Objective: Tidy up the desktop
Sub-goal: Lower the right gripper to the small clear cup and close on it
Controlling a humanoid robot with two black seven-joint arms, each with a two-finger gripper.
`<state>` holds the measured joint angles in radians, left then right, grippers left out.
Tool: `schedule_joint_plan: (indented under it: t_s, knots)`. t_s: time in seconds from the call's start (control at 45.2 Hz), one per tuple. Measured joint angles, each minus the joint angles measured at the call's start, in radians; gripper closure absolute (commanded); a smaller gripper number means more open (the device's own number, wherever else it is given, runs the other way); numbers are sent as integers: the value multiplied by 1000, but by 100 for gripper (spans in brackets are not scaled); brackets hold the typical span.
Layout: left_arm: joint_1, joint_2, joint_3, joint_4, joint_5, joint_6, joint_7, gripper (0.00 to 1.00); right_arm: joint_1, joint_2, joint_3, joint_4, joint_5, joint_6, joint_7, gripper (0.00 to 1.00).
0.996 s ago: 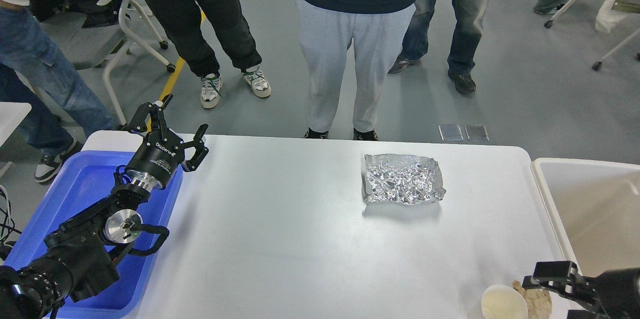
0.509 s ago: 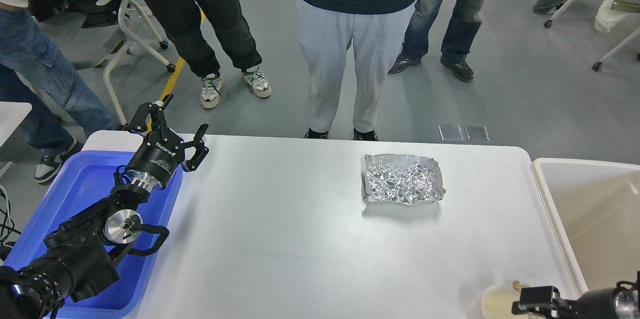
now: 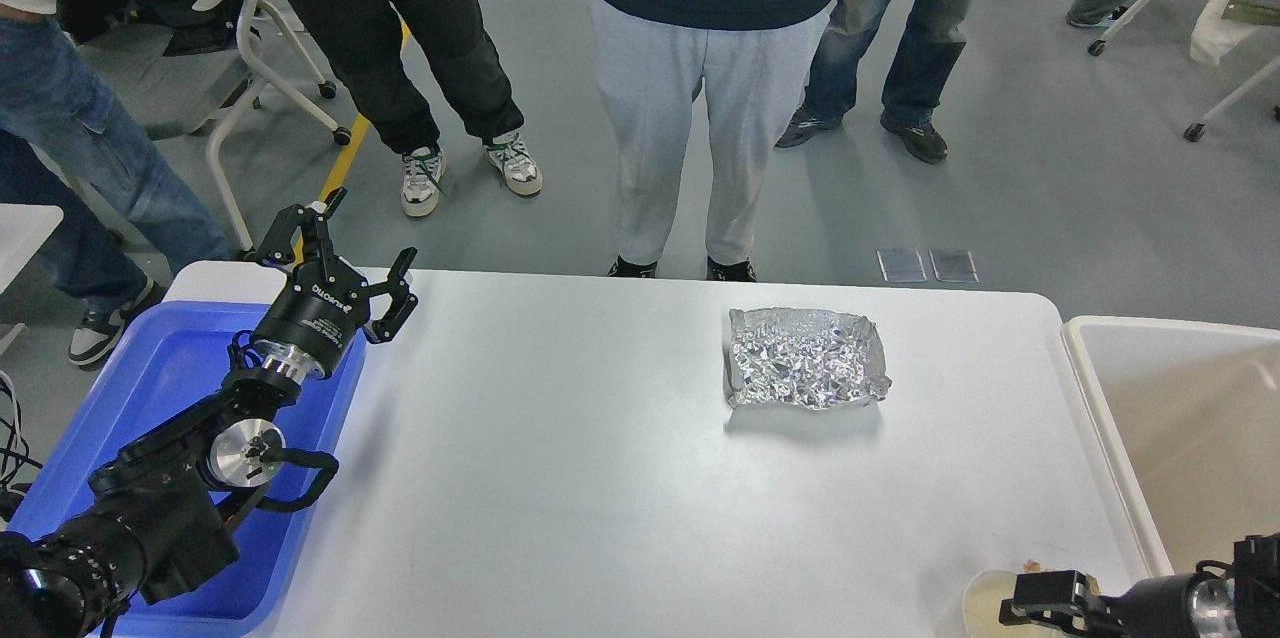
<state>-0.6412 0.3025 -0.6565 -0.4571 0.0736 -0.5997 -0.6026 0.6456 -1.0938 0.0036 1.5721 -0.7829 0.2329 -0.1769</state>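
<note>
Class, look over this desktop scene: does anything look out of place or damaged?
Yes. A crumpled, wrinkled foil tray sits alone on the far right part of the desktop. At the near right edge a paper cup is partly cut off from view, beside the right gripper.

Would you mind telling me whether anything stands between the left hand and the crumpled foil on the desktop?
Nothing visible does: only bare desktop lies between the left hand and the foil.
</note>
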Motion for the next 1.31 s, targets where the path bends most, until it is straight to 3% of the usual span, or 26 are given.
schedule_joint_plan:
  t_s: [0.244, 0.31, 0.531, 0.708, 0.797, 0.863, 0.908, 1.306]
  knots:
    - [0, 0, 0, 0, 0, 0, 0, 0, -16, 30, 1, -29, -2, -10, 15, 0]
    - [0, 0, 0, 0, 0, 0, 0, 0, -19, 34, 1, -33, -2, -12, 19, 6]
    - [0, 0, 0, 0, 0, 0, 0, 0, -27, 42, 1, -42, -4, -24, 38, 45]
    - [0, 0, 0, 0, 0, 0, 0, 0, -32, 44, 0, -45, -9, -30, 48, 58]
    - [0, 0, 0, 0, 0, 0, 0, 0, -33, 44, 0, -45, -12, -32, 50, 84]
    - [0, 0, 0, 0, 0, 0, 0, 0, -34, 44, 0, -44, -14, -32, 52, 90]
    - [0, 0, 0, 0, 0, 0, 0, 0, -34, 43, 0, -42, -15, -32, 53, 100]
    - [0, 0, 0, 0, 0, 0, 0, 0, -33, 19, 2, -24, -17, -31, 56, 100]
